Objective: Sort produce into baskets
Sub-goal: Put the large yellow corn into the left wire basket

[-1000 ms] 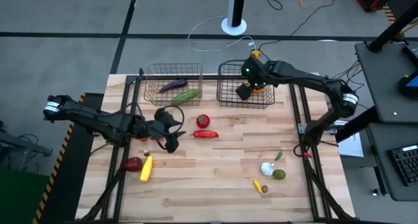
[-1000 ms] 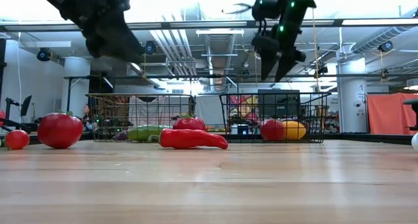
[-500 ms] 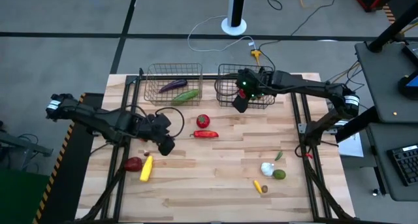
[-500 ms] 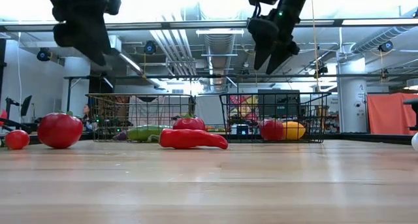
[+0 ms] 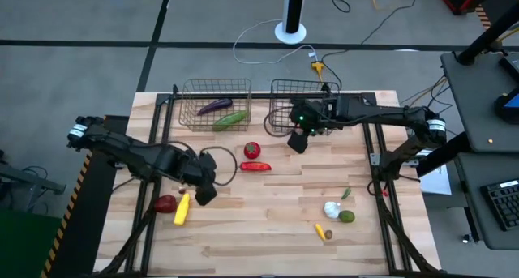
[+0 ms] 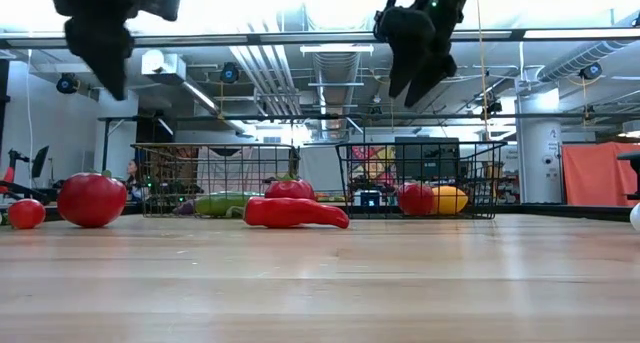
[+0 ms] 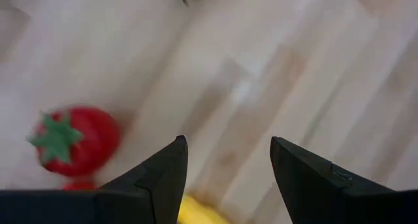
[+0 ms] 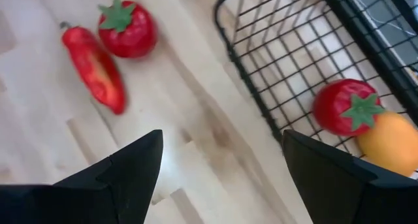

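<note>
On the near side of the wooden table (image 5: 268, 221), a small yellow corn piece (image 5: 319, 230) lies beside a white garlic (image 5: 332, 208) and a green fruit (image 5: 347, 216), well apart from both arms. Toward the left edge, a yellow corn cob (image 5: 182, 208) rests just beside a dark red piece of produce.

The left gripper (image 5: 204, 190) hangs above the wood next to that pair, fingers partly open and holding nothing; in its wrist view a tomato (image 7: 72, 140) shows past one finger and a sliver of the corn (image 7: 199, 211) sits between the two.

At mid-table a long red pepper (image 5: 256, 167) lies flat, with a second red tomato (image 5: 252, 150) just behind it.

The right gripper (image 5: 298, 140) hovers beyond them, just in front of the dark grey basket (image 5: 280, 122), its jaws parted wide and empty. Its wrist view takes in the pepper (image 8: 95, 68) and tomato (image 8: 127, 29) on bare wood to one side and the basket's wire wall (image 8: 258, 106) on the other.

At the far edge stand the two wire baskets. The copper basket (image 5: 188, 108) holds a purple eggplant (image 5: 214, 106) and a green cucumber (image 5: 231, 119). The dark grey basket holds a tomato (image 8: 345, 106) touching an orange (image 8: 392, 141).
</note>
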`<state>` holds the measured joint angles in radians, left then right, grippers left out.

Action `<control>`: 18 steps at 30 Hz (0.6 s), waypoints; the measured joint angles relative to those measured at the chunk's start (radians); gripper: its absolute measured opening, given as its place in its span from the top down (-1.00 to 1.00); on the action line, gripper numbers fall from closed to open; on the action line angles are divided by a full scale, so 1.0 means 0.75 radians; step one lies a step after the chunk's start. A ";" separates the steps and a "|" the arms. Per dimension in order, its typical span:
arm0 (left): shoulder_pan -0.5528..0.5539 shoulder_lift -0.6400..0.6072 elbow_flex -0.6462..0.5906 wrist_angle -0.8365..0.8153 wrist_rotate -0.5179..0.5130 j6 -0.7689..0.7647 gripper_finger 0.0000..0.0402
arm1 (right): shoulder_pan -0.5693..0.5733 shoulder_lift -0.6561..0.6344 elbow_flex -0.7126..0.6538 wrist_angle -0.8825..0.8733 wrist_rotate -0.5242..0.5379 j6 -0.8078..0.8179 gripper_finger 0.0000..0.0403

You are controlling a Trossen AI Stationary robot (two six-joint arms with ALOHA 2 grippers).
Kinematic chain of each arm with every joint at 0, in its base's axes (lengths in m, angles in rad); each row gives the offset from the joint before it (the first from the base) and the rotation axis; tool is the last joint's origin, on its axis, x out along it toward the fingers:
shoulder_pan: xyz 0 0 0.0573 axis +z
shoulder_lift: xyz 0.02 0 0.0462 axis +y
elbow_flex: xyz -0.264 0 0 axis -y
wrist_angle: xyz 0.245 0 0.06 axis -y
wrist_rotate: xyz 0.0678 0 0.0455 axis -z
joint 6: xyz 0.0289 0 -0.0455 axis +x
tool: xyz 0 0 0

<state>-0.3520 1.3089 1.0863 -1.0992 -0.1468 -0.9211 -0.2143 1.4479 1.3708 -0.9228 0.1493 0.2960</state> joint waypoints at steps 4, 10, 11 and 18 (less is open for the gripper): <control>-0.066 0.068 0.000 -0.058 0.094 -0.166 0.00 | 0.036 0.001 0.000 0.000 0.000 0.001 -0.52; -0.173 0.162 0.000 -0.110 0.188 -0.458 0.00 | 0.054 0.001 -0.001 0.017 0.002 0.002 -0.52; -0.193 0.179 0.000 -0.113 0.190 -0.489 0.00 | 0.054 0.001 -0.001 0.022 0.004 0.001 -0.52; -0.285 0.298 -0.001 -0.131 0.266 -0.636 0.00 | 0.054 0.001 -0.001 0.022 0.007 -0.007 -0.52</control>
<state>-0.5655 1.5322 1.0859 -1.1977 0.0526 -1.3980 -0.1741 1.4483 1.3705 -0.9062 0.1547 0.2909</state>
